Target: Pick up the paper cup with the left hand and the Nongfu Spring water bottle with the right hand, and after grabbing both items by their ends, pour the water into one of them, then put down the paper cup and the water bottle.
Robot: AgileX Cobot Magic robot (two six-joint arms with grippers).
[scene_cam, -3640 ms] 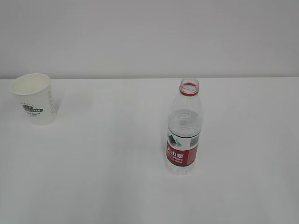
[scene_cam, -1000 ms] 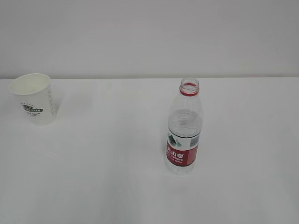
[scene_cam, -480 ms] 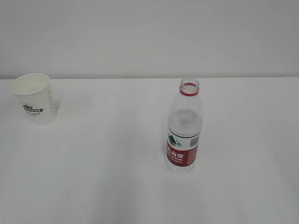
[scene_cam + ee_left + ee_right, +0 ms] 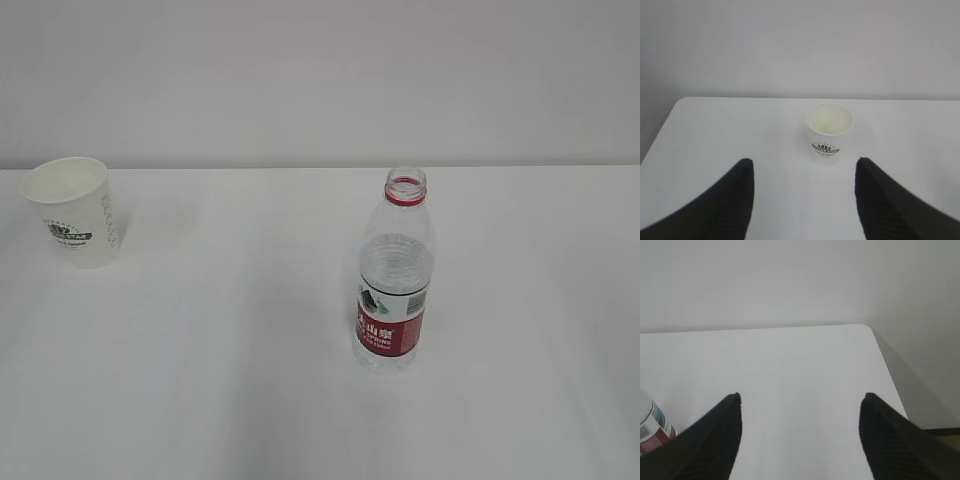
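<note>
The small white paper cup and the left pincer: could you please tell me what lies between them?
Only bare white table lies between the small white paper cup and the open black left pincer, as the left wrist view shows.

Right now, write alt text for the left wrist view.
A white paper cup stands upright and empty on a white table, slightly right of centre ahead of the open left pincer, whose two black fingers frame the bottom corners. A plain pale wall fills the background.

Left pincer (image 4: pixel 802 172): black, finely ribbed, tapered fingers. Right pincer (image 4: pixel 800 407): same.
</note>
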